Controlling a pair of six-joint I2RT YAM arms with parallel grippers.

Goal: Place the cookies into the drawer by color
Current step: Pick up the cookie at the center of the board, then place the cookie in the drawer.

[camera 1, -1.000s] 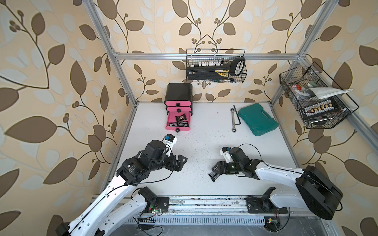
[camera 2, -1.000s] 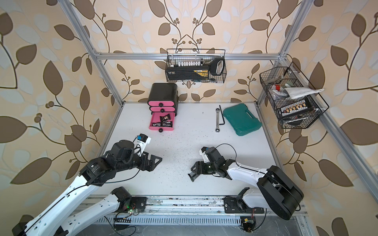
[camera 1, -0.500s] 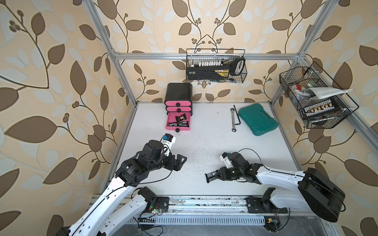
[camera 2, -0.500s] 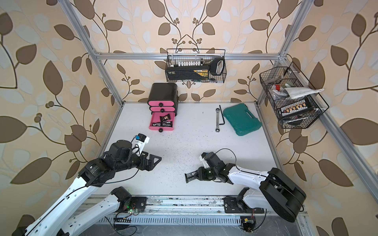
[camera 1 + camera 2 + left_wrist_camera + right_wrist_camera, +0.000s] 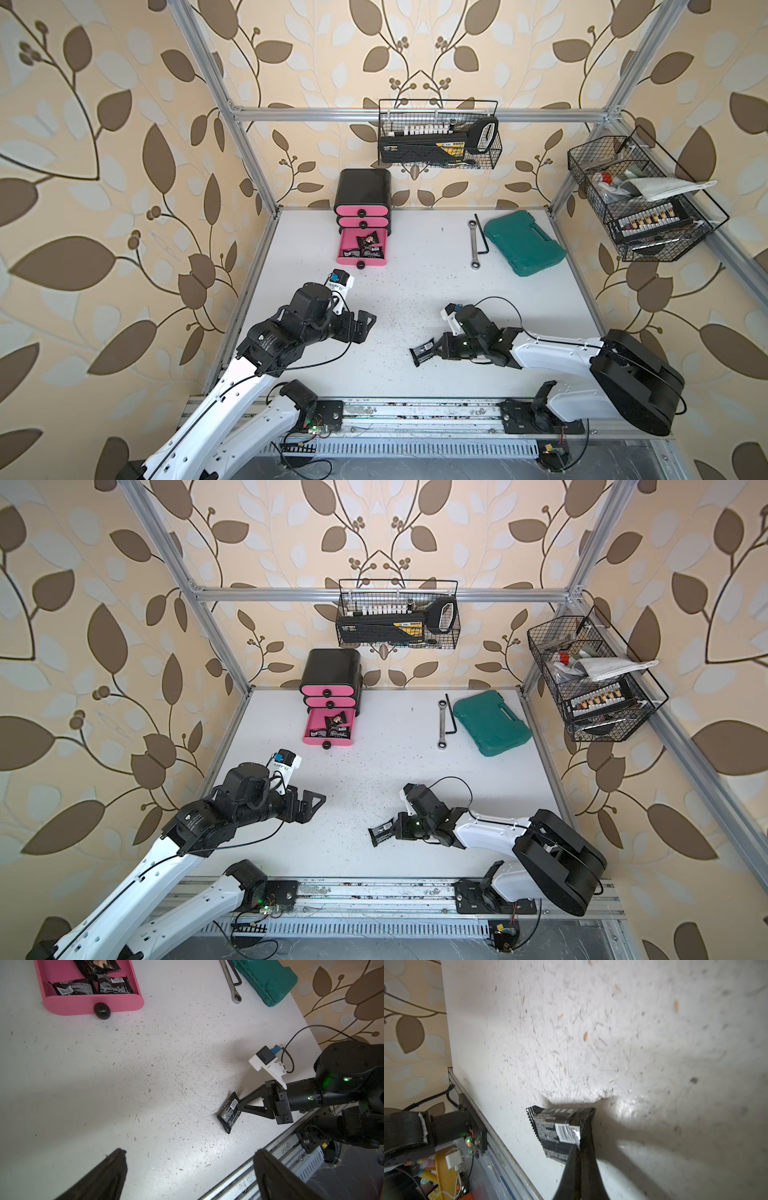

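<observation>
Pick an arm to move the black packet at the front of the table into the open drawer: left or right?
Right. The right end effector is shut on the black packet; the left end effector is open and empty, though nearer the open drawer.

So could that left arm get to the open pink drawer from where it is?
Probably yes: the left gripper hangs open and empty, and only bare table lies between it and the open bottom drawer.

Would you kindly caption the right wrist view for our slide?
Right gripper shut on a black cookie packet over the speckled white table.
</observation>
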